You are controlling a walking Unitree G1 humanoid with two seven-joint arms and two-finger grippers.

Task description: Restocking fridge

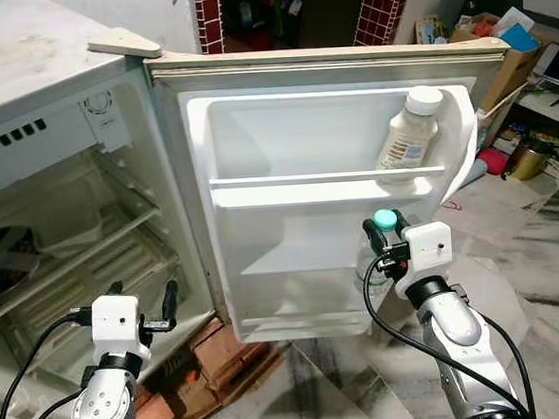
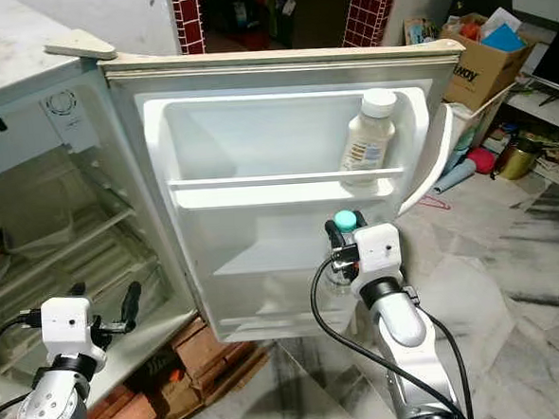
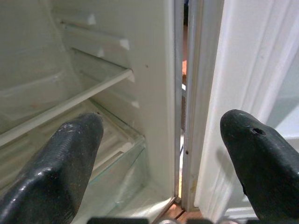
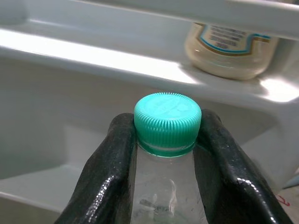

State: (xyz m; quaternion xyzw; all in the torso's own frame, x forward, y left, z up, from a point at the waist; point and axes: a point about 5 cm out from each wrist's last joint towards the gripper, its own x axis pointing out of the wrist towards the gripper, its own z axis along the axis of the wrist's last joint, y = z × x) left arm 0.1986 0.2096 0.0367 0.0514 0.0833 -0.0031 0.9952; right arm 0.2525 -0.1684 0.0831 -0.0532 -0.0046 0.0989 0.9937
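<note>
The small white fridge stands open, its door [image 1: 328, 74] swung towards me. A cream bottle with a white cap [image 1: 409, 128] sits at the right end of the door's upper shelf [image 1: 306, 181]. My right gripper [image 1: 385, 233] is shut on the neck of a clear bottle with a teal cap [image 4: 167, 122], held upright in front of the door's lower shelf [image 1: 292, 258]. My left gripper [image 1: 143, 299] is open and empty, low before the fridge's interior near the door hinge.
Glass shelves [image 1: 73, 251] run across the fridge interior on the left. Red bricks [image 1: 218, 360] lie under the fridge's front. Cardboard boxes [image 1: 498, 49] and clutter stand at the back right on the marble floor [image 1: 528, 242].
</note>
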